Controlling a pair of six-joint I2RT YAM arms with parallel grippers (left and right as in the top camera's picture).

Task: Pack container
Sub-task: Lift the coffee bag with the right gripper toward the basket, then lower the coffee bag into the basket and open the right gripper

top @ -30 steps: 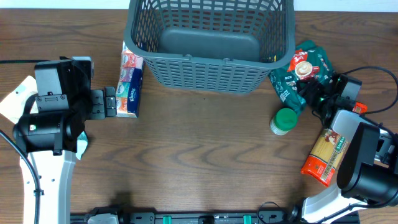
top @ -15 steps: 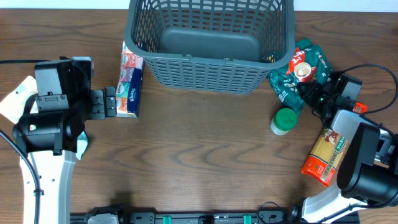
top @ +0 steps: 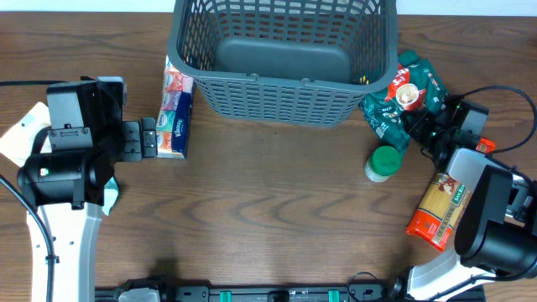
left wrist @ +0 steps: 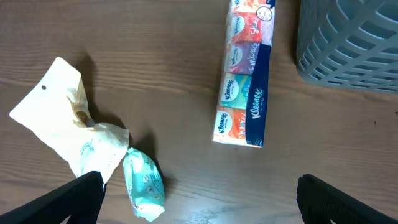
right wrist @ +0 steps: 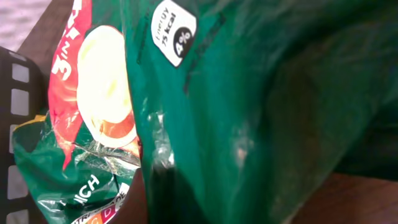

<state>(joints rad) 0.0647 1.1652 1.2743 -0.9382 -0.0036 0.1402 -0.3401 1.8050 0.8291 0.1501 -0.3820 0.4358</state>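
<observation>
Container [top: 281, 99] stands upright at the far middle of the table [top: 277, 226]; left gripper [top: 149, 138] is held high with its jaws spread wide, just beside a tissue pack [top: 174, 113] that lies along the container's left wall; right gripper [top: 419, 126] is closed on the lower edge of a green packet [top: 409, 94], which lies at the container's right front corner; a green-lidded jar [top: 384, 162] stands near that packet; a pasta packet [top: 438, 210] lies beside the right arm.
</observation>
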